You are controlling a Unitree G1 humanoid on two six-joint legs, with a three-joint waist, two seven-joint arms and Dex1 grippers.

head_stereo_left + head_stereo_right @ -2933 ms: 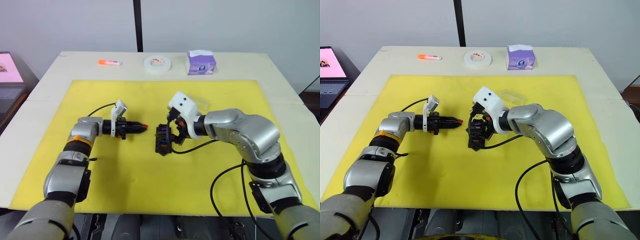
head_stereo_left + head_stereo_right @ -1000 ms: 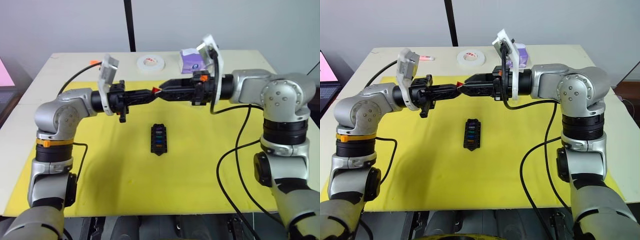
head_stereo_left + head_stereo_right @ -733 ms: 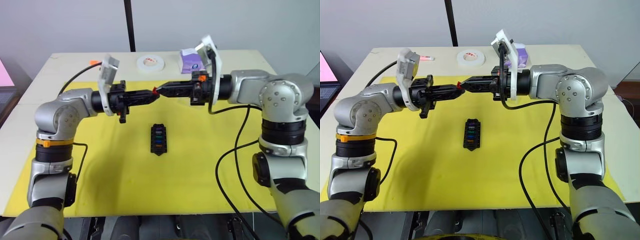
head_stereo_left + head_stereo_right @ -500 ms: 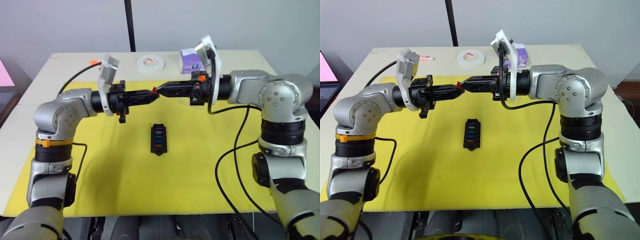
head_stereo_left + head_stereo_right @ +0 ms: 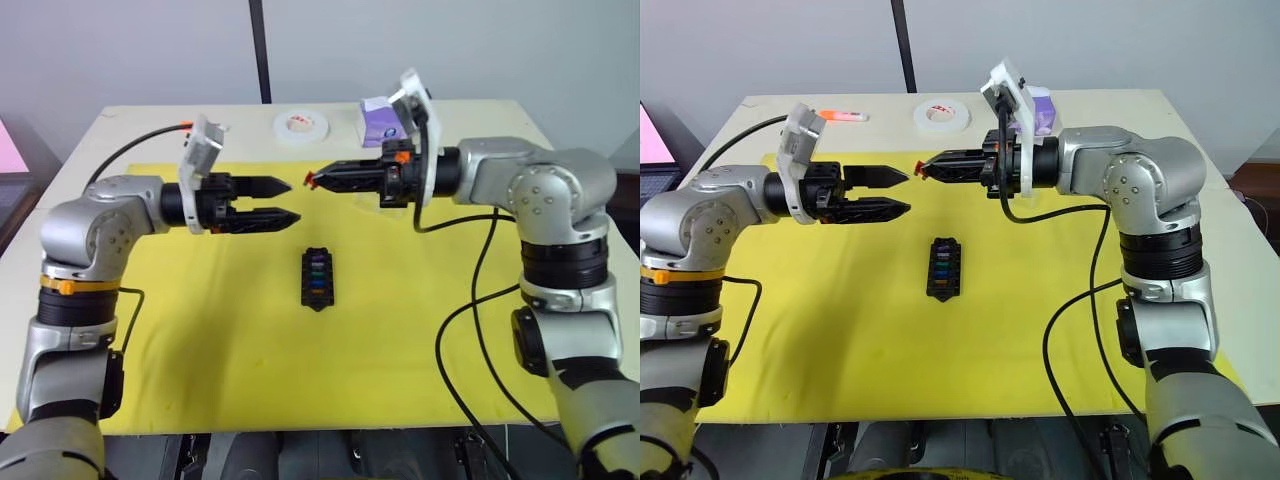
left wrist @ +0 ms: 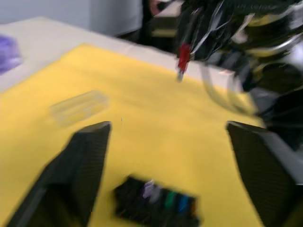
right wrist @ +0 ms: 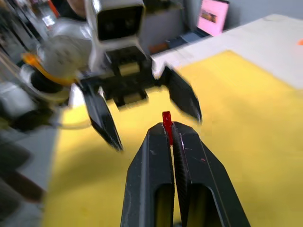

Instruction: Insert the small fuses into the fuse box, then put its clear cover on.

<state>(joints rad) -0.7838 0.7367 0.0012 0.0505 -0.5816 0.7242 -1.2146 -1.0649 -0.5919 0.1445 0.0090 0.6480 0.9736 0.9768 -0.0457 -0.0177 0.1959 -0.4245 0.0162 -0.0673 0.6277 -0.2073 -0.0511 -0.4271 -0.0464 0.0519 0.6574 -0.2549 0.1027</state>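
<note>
Released by the left hand [image 5: 283,201] — now spread and drawn back — the small red blade fuse [image 7: 166,122] sits pinched in the right hand [image 5: 312,179], seemingly above the black slotted fuse box [image 5: 317,279] on the yellow mat [image 5: 230,330].

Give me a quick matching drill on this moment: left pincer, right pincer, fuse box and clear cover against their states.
Things:
1. left pincer
2. right pincer
3. fuse box
4. clear cover

States:
A. shut on the red fuse
B. lying on the yellow mat, off the box
C. open, holding nothing
D. on the mat with fuses in some slots

Pairs: 1-C, 2-A, 3-D, 4-B
</note>
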